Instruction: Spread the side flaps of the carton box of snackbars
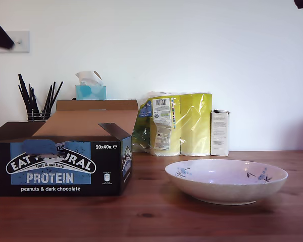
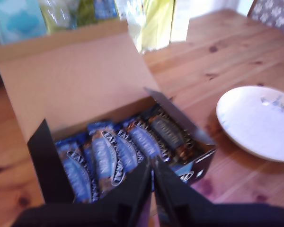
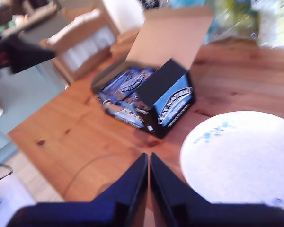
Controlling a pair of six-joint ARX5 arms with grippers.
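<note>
Large rectangular black carton box of snackbars [image 1: 60, 161] with blue front panel and white "EAT NATURAL PROTEIN" lettering, standing on brown wooden table [image 1: 151, 217] at the exterior view's left, lid open. Wide brown cardboard lid panel [image 1: 88, 121] folded back, leaning away from the camera. Side flaps, black outside: one [image 2: 47, 165] raised upright at one narrow end, the other [image 2: 177, 118] tilted inward at the opposite end, on the bowl side. Blue-wrapped snack bars [image 2: 118, 151] packed in a row inside the carton. Shallow white ceramic bowl [image 1: 226, 180] with dark floral marks, near the carton at the exterior view's right, apart from it. Behind, against the white wall: teal tissue box [image 1: 90, 92], wire holder of black sticks [image 1: 36, 101], yellow-green plastic-wrapped pack of rolls [image 1: 179, 123], slim white box [image 1: 220, 132]. My first gripper [image 2: 152, 182] above the open carton, black fingers pressed together, nothing between them. My second gripper [image 3: 148, 177] above bare table between carton and bowl, fingers likewise closed and empty. Dark arm parts just visible at both upper corners of the exterior view.
</note>
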